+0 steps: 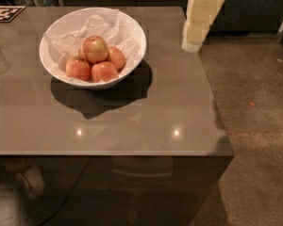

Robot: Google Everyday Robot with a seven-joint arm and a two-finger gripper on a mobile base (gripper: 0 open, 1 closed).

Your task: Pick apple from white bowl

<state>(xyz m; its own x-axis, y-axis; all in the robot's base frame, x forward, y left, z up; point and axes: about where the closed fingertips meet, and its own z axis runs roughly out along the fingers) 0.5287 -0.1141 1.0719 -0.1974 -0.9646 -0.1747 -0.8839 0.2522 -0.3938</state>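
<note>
white bowl (132, 29) glossy, round | apple (95, 49) topmost | pincer (193, 40) blocky, cream, at table (132, 121) edge

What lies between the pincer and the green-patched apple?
Camera view: pincer at upper right; bare tabletop, then the white bowl's right wall, before the apple.
</note>
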